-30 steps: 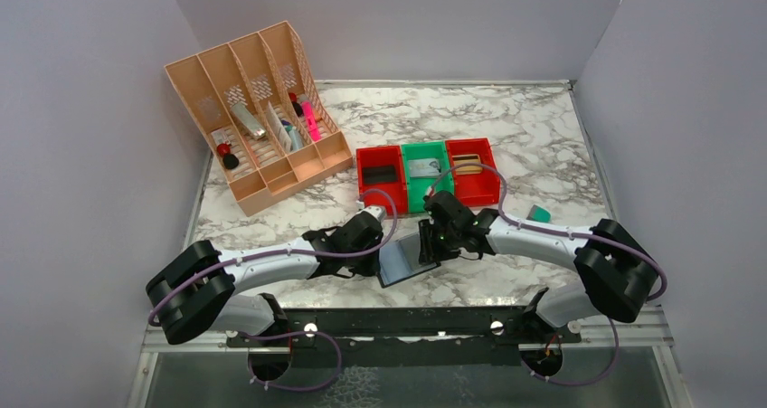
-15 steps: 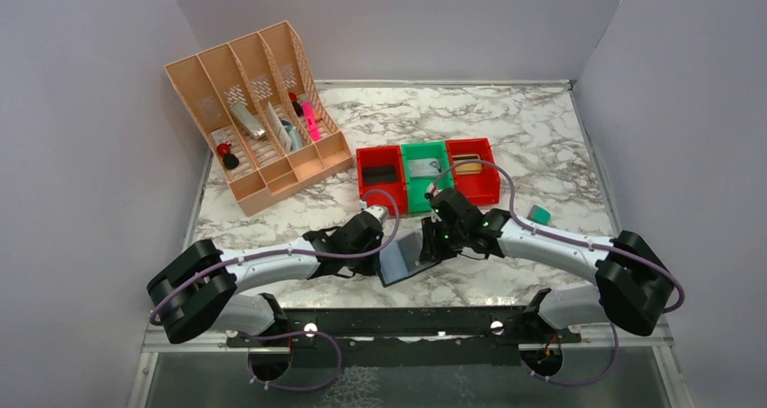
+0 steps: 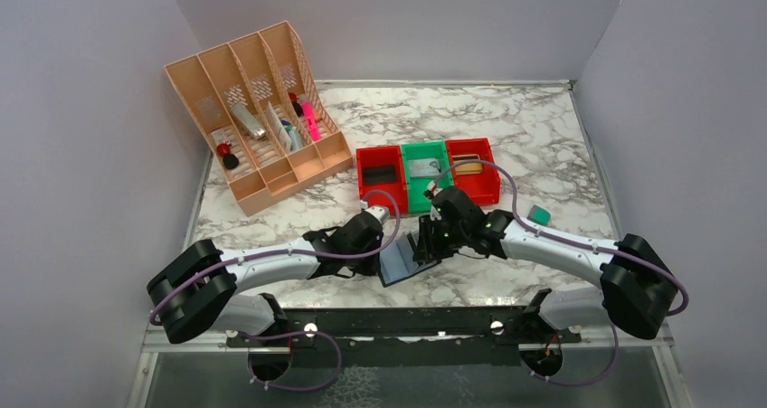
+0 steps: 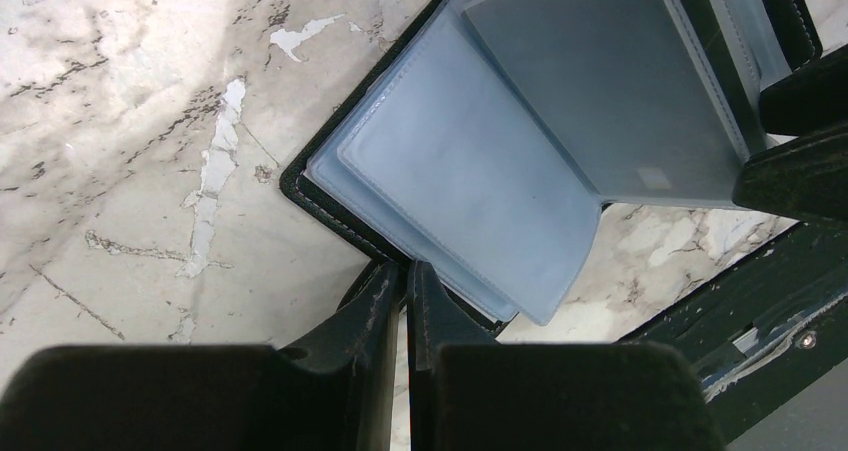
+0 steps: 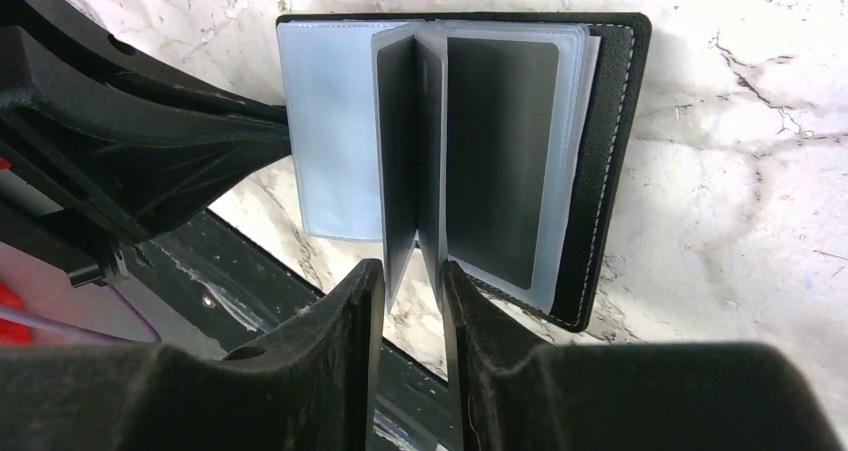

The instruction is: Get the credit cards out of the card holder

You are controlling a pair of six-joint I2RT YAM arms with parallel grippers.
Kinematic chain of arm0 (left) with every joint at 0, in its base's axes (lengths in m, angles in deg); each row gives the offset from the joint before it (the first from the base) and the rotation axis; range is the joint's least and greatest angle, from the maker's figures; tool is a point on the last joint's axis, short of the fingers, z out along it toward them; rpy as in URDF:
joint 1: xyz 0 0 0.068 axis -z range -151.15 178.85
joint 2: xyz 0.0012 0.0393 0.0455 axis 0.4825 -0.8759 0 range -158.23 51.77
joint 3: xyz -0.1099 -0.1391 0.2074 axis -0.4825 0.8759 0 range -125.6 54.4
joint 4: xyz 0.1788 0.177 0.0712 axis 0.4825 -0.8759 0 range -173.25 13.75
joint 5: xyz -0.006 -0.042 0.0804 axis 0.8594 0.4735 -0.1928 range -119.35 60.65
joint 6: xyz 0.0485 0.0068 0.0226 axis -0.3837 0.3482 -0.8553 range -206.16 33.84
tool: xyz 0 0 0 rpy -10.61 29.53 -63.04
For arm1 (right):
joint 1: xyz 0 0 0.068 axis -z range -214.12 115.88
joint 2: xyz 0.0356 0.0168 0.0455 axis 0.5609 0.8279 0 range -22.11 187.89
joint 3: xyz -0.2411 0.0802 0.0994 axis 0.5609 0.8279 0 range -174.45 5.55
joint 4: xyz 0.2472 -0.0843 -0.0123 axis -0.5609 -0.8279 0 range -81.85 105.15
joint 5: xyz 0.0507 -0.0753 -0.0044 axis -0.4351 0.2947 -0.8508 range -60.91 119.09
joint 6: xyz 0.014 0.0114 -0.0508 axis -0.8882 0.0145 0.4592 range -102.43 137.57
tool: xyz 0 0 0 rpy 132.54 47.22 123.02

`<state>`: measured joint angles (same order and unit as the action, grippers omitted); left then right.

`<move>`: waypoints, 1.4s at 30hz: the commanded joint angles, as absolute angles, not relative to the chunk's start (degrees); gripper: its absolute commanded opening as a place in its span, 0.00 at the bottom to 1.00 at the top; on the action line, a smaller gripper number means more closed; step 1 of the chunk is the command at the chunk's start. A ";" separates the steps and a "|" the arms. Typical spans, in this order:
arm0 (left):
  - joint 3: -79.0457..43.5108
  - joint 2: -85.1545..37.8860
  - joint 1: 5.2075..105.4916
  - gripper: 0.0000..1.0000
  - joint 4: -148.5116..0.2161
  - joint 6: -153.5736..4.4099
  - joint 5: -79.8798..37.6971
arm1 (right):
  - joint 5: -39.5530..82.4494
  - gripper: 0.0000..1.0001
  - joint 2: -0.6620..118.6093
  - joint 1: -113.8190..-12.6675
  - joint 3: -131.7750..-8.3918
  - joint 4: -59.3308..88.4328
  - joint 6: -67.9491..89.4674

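Observation:
The black card holder (image 3: pixel 396 268) lies open on the marble between my arms. My left gripper (image 4: pixel 405 271) is shut on the edge of its black cover (image 4: pixel 300 176), beside the grey-blue sleeves (image 4: pixel 470 171). In the right wrist view the cover (image 5: pixel 610 151) lies flat, and a dark credit card (image 5: pixel 500 151) sits in the top flat sleeve. Two sleeves stand upright in a V, one holding another dark card (image 5: pixel 398 151). My right gripper (image 5: pixel 412 281) is narrowly open, its fingertips on either side of their lower edges. It shows in the top view (image 3: pixel 423 245), facing my left gripper (image 3: pixel 383 245).
Two red bins (image 3: pixel 380 175) (image 3: pixel 472 166) and a green bin (image 3: pixel 425 168) stand just behind the grippers. A small teal block (image 3: pixel 540 214) lies at the right. A peach desk organizer (image 3: pixel 258 118) stands at the back left. The black mounting rail (image 3: pixel 398 322) runs along the near edge.
My right gripper has risen a little over the holder, and a sleeve that lay flat now stands upright. The left arm has not moved.

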<state>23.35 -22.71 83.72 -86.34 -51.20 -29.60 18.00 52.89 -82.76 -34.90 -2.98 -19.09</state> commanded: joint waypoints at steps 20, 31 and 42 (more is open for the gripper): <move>22.69 -22.42 83.96 0.12 -86.54 -50.38 -31.50 | 20.78 0.51 52.45 -82.97 -34.12 -3.04 -22.94; 23.11 -12.67 83.95 0.25 -93.57 -46.52 -39.31 | 32.71 0.51 45.10 -82.90 -33.34 -5.59 -26.12; 22.53 -6.88 83.87 0.45 -87.84 -45.30 -36.22 | 25.81 0.45 40.36 -82.95 -22.60 17.71 -32.01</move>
<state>23.35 -8.17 83.72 -91.61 -46.11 -37.41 26.65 47.45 -82.76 -30.37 2.90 -27.66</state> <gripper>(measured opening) 0.427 0.414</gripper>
